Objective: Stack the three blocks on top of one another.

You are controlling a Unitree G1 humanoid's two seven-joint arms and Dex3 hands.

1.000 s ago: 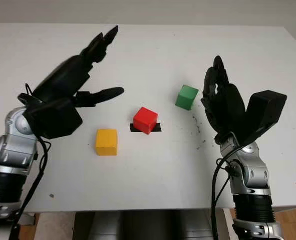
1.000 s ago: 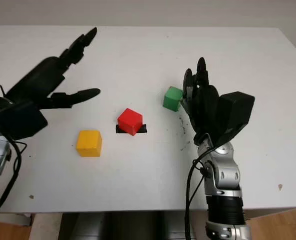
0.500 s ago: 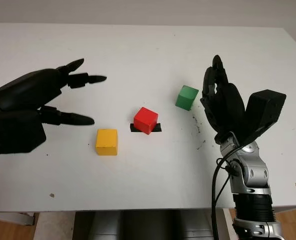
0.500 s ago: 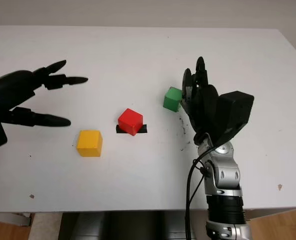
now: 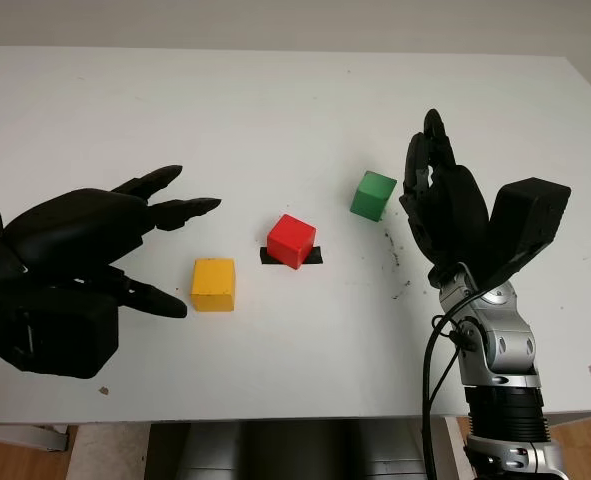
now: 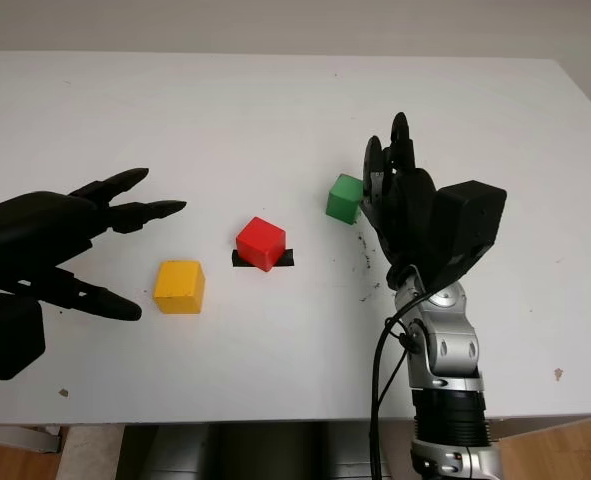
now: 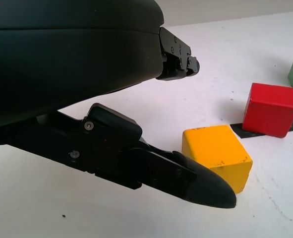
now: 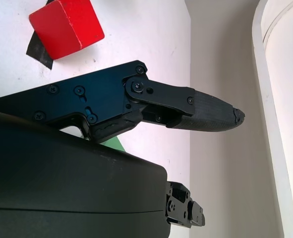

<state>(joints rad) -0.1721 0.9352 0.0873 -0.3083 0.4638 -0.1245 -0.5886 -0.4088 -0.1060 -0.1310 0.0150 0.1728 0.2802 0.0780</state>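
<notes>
yellow block (image 7: 216,154): painted, chipped | table (image 5: 305,110): matt white | left hand (image 5: 85,255): matt black

I see a white table (image 5: 305,110) taking up nearly the whole head view, its surface scuffed with small dark specks. Behind its far edge runs a plain pale wall (image 5: 295,22). At the lower right corner a strip of wooden floor (image 5: 580,445) shows beside the table's front edge
</notes>
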